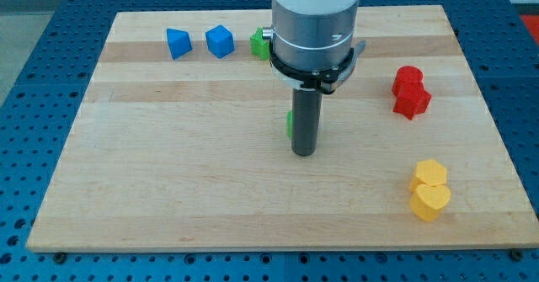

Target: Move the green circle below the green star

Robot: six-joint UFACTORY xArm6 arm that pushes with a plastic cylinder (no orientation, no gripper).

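My tip (303, 153) sits touching the right side of a green block (289, 124), mostly hidden (likely the circle), no claw fitted so nothing gripped; off-centre push could spin it wide of the half-hidden green block (258, 43) at desk (168, 189) top.

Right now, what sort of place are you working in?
Likely a robotics lab bench: a wooden board lying on a blue perforated table, with small coloured blocks and my tip beside a mostly hidden green block.

White-and-silver cylindrical arm housing (313, 17), black clamp ring (312, 70) — then a straight dark rod (304, 118).
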